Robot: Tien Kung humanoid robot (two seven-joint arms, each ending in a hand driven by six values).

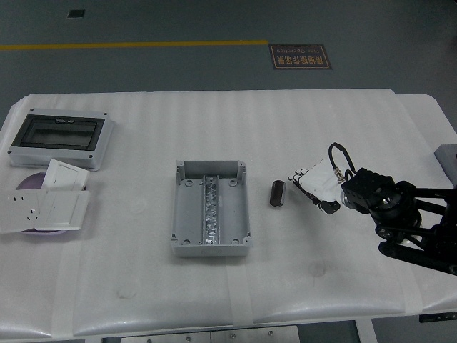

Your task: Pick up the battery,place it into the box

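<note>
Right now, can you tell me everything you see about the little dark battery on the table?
The battery is small, dark and tube-shaped, with a faintly brownish sheen. It lies flat on the white table, its long side pointing away from the robot. It sits between the open grey box, to its left, and the right hand, whose pale fingers are near it but do not seem to touch it. Only the table touches it. No markings can be made out.
</note>
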